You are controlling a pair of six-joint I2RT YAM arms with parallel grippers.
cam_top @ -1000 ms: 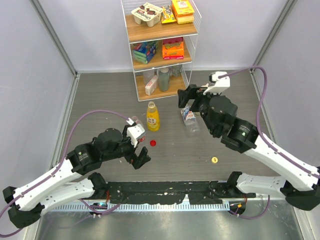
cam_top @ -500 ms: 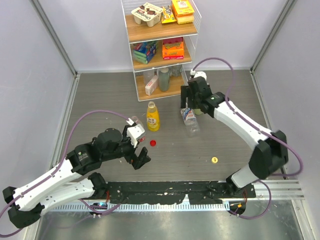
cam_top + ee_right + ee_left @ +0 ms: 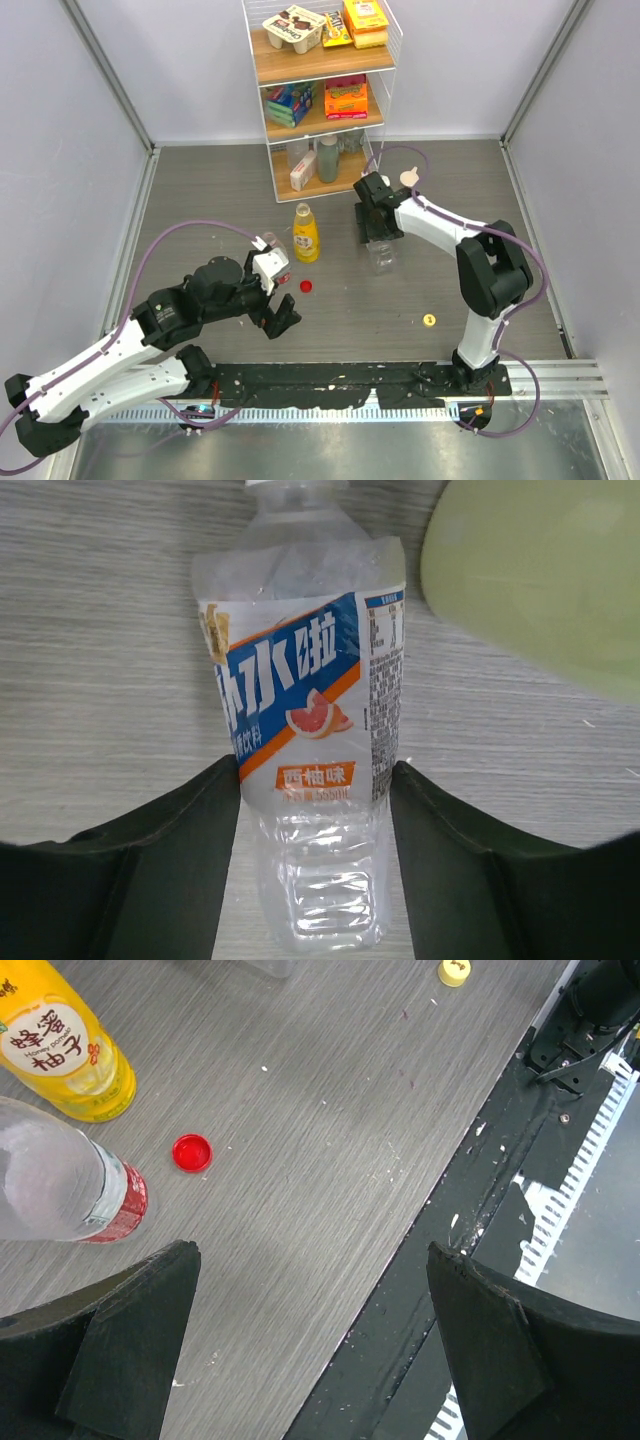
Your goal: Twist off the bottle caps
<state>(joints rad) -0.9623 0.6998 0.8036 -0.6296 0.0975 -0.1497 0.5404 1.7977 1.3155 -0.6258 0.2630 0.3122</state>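
Observation:
A clear bottle with a blue-white label [image 3: 310,730] lies on the table, its white cap [image 3: 272,483] at the far end. My right gripper [image 3: 315,780] is shut on its lower body, one finger pressing each side; from above, that gripper [image 3: 372,222] stands over the bottle [image 3: 381,258]. The yellow juice bottle [image 3: 305,235] stands upright to the left. A red cap [image 3: 306,285] and a yellow cap [image 3: 429,320] lie loose on the table. The red-label bottle [image 3: 60,1185] stands beside my left gripper [image 3: 312,1260], which hangs open and holds nothing.
A pale green bottle [image 3: 540,580] sits close to the right of the held bottle. A white wire rack [image 3: 320,100] with boxed goods stands at the back. A black rail [image 3: 500,1160] runs along the table's near edge.
My right arm has swung down onto the blue-white label bottle, and its jaws have closed in on it. The left arm has not moved.

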